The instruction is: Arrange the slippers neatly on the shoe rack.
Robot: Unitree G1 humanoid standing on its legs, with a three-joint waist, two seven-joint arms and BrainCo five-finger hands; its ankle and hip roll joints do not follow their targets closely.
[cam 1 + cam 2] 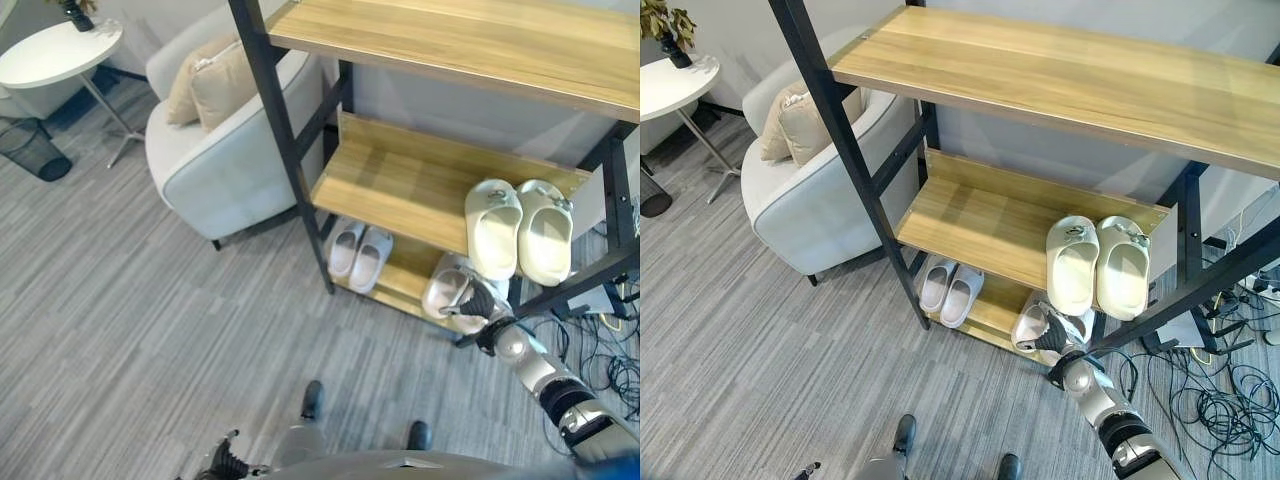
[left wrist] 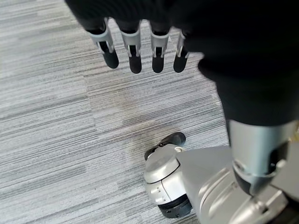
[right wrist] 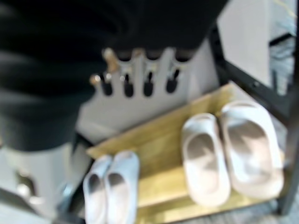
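The wooden shoe rack [image 1: 400, 180] has black posts. A cream pair of slippers [image 1: 520, 230] lies side by side at the right end of its middle shelf. On the bottom shelf a small white pair [image 1: 360, 255] sits at the left and a beige pair [image 3: 229, 156] at the right. My right hand [image 1: 476, 300] is just in front of the beige pair [image 1: 443, 287], fingers straight [image 3: 148, 84] and holding nothing. My left hand [image 1: 225, 462] hangs low over the carpet, its fingers [image 2: 135, 53] straight and empty.
A light grey armchair [image 1: 225, 150] with beige cushions stands left of the rack. Beyond it are a round white side table [image 1: 55, 50] and a black wire bin [image 1: 30, 145]. Loose cables [image 1: 1210, 390] lie on the floor right of the rack.
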